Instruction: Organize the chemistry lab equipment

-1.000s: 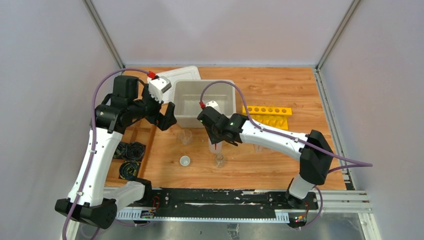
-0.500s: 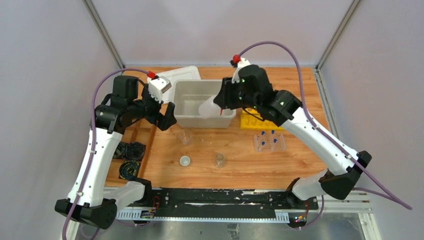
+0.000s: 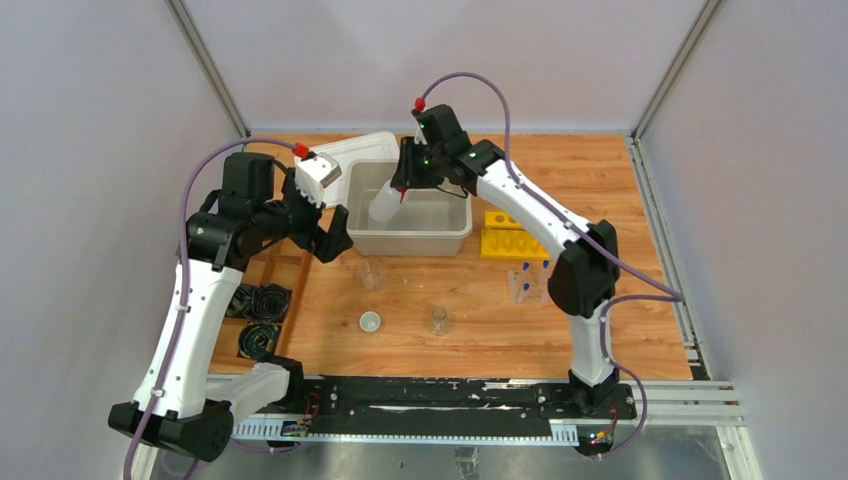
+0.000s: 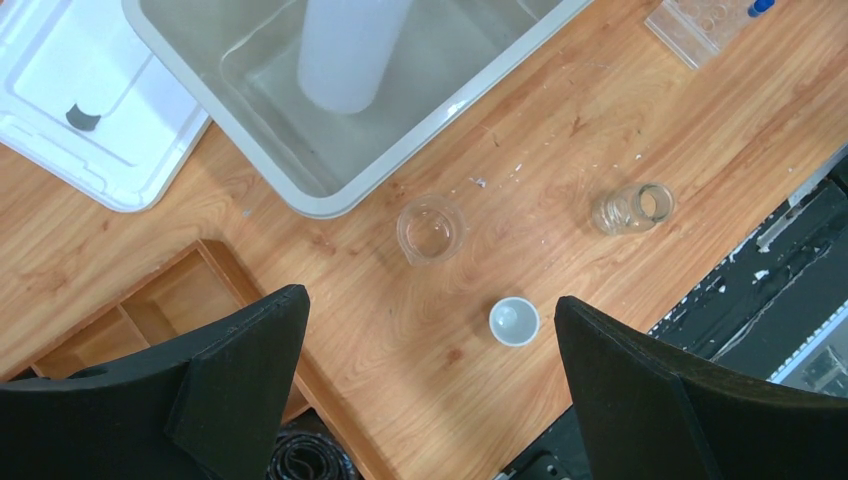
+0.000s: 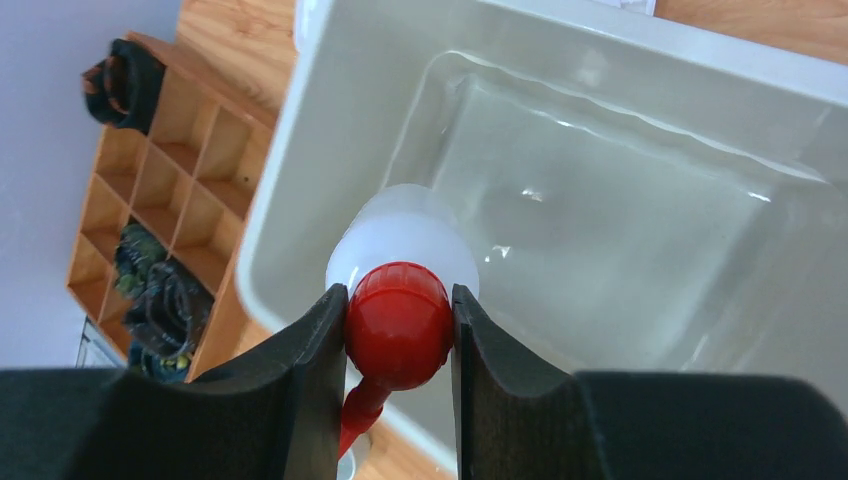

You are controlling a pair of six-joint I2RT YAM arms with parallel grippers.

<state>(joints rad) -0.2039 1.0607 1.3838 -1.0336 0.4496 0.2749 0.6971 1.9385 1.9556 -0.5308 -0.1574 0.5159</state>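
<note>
Black cable coils (image 3: 266, 299) lie in a wooden divided tray (image 3: 287, 266) near a white lid (image 3: 366, 150).

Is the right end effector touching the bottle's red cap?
Touching. The right wrist view shows the fingers of the right end effector pressed against both sides of the red cap.

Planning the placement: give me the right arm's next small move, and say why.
Probably lower the squeeze bottle straight down to the floor of the grey bin before opening. The right hand clamps its red cap, and the bottle hangs inside the bin near one wall.
</note>
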